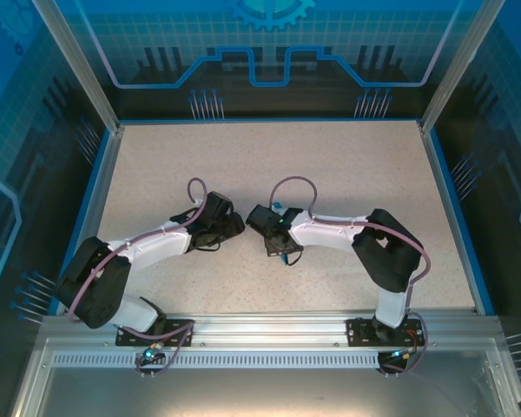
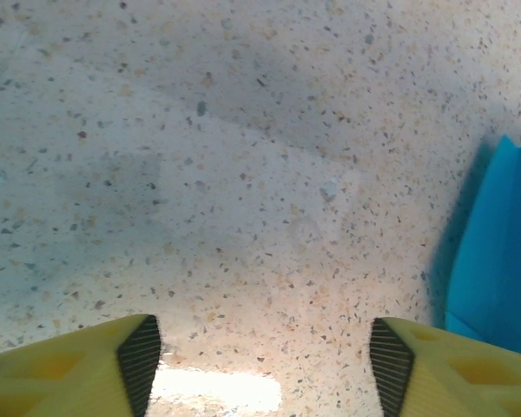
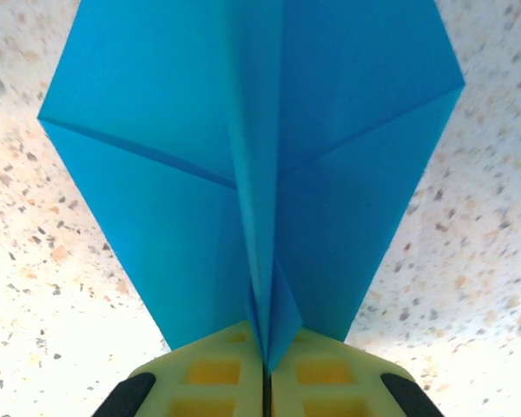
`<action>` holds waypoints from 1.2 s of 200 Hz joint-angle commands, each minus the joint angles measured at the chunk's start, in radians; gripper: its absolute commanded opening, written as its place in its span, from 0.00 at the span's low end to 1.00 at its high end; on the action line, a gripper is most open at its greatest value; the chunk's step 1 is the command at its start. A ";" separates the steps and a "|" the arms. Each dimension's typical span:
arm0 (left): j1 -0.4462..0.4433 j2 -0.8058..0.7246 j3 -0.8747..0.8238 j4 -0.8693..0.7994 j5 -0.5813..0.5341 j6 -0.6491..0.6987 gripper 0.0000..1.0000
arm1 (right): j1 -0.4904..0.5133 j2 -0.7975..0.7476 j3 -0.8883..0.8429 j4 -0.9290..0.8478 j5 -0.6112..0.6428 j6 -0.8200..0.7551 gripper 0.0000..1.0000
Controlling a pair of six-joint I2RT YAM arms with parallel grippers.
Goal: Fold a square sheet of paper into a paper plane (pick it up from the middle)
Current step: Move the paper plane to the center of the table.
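Here, the right end effector [image 3: 265, 382] pinches the central fold of the blue paper plane [image 3: 174, 174], fingers pressed together, its wings fanning out over the speckled surface [image 3: 486, 261]. The left end effector [image 2: 260, 356] stands spread over the surface, holding nothing, the plane's blue edge just beside one finger.

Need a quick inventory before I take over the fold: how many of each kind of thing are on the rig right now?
blue folded paper: 1
arms: 2, left arm and right arm
end effectors: 2, left end effector open, right end effector shut on the paper's centre fold
table: 1
Total: 6
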 commanded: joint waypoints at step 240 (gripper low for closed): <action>0.093 -0.197 -0.021 -0.241 -0.187 0.071 0.99 | -0.287 0.297 0.401 -0.005 -0.125 -0.257 0.22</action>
